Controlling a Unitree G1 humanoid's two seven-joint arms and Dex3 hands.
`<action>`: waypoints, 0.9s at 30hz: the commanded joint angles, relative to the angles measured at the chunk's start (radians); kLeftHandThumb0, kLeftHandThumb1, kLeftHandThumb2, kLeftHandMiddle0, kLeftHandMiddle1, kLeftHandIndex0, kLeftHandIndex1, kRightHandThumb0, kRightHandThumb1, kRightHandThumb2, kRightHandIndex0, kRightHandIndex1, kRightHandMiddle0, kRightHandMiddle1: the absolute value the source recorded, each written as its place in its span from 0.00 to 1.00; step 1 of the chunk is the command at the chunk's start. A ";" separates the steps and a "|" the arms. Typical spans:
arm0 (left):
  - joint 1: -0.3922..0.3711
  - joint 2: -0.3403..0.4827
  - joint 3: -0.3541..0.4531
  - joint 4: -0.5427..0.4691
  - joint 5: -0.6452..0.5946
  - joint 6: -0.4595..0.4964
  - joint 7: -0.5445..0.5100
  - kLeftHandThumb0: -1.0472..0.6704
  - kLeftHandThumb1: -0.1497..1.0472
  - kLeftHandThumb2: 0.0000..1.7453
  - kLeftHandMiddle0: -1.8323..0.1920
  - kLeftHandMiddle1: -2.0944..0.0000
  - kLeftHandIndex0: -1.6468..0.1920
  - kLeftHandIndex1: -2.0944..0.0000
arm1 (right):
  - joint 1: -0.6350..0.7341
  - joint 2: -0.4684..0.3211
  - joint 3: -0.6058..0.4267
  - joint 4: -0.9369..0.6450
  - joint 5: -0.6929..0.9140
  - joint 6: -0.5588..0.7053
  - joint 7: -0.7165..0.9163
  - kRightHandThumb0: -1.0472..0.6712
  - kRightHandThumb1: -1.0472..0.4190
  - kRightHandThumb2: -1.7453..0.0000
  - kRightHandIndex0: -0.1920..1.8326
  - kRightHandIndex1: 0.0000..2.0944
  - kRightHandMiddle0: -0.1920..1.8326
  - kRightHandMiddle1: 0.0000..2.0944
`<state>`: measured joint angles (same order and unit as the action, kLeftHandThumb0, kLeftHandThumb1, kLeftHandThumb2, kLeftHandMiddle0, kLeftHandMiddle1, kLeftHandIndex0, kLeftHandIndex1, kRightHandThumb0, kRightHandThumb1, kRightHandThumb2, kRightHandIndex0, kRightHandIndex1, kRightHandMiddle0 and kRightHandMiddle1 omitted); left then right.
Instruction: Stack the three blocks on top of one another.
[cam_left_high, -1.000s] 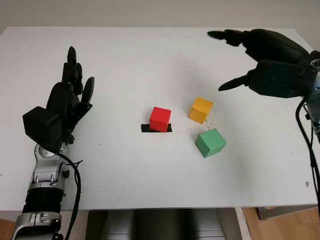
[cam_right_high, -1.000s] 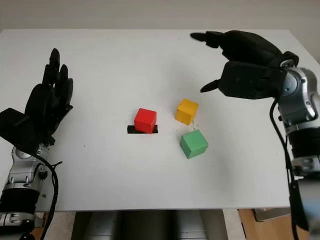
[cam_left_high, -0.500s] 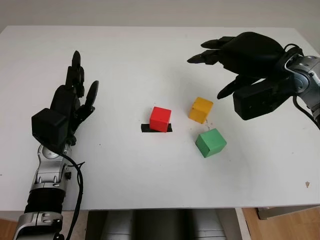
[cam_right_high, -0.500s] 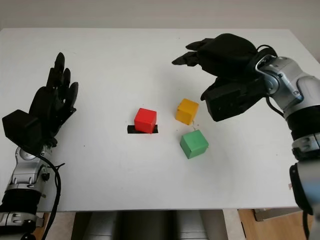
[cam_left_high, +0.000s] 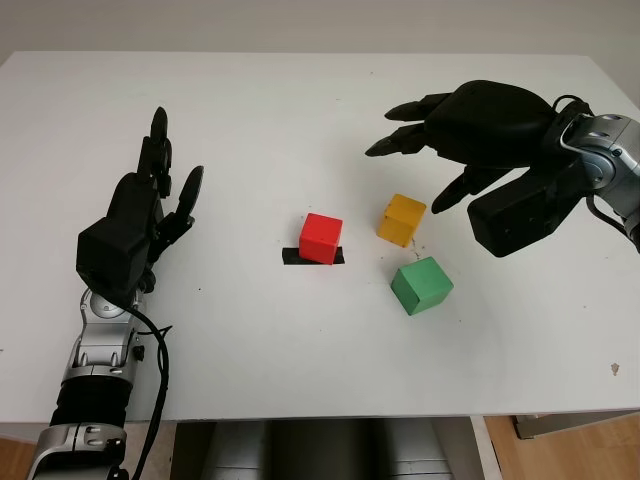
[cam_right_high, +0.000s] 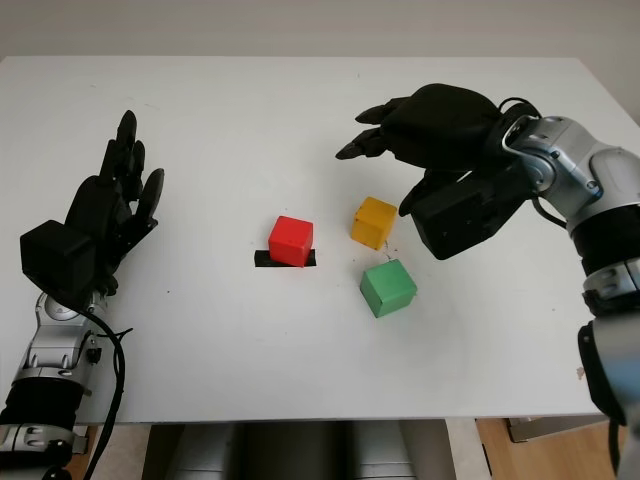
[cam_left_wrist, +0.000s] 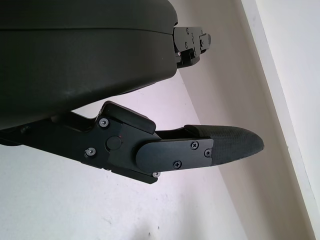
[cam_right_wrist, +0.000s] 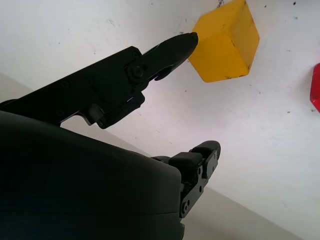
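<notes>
Currently the right robot hand (cam_left_high: 450, 130), open and holding nothing, is hovering above the yellow block (cam_left_high: 401, 219) on the desk (cam_left_high: 250, 120); red block (cam_left_high: 321, 238) and green block (cam_left_high: 421, 285) sitting nearby; best lowering squarely, fingers straddling opposite faces; left robot hand (cam_left_high: 140, 215) idling open.

Black hands (cam_left_high: 135, 215), silver forearms (cam_left_high: 97, 350), black cables (cam_left_high: 160, 360).

On the white table (cam_left_high: 300, 120) we see the red cube (cam_left_high: 321, 238) sitting on a black strip (cam_left_high: 292, 257); right of it the yellow cube (cam_left_high: 401, 219), with the green cube (cam_left_high: 421, 285) nearer us (apparently not touching).
</notes>
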<state>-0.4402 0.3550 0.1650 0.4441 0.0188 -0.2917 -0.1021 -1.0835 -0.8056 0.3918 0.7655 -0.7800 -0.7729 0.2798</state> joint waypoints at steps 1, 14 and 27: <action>0.000 0.006 -0.006 -0.019 0.012 -0.006 0.009 0.12 1.00 0.30 0.95 0.97 0.95 0.97 | 0.005 -0.030 -0.003 -0.026 0.012 -0.011 0.012 0.33 0.17 0.97 0.23 0.03 0.32 0.05; 0.006 0.015 -0.019 -0.029 0.064 -0.003 0.037 0.14 1.00 0.31 0.94 0.97 0.94 0.97 | 0.065 -0.007 0.010 -0.023 -0.008 -0.018 -0.057 0.34 0.18 0.97 0.24 0.03 0.34 0.05; 0.016 0.024 -0.021 -0.033 0.072 -0.016 0.038 0.13 1.00 0.32 0.94 0.97 0.94 0.97 | 0.079 0.014 0.079 0.072 -0.091 -0.014 -0.214 0.35 0.18 0.97 0.24 0.03 0.35 0.04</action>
<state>-0.4395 0.3680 0.1459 0.4265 0.0855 -0.3078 -0.0674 -1.0091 -0.7942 0.4647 0.8294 -0.8657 -0.7859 0.0803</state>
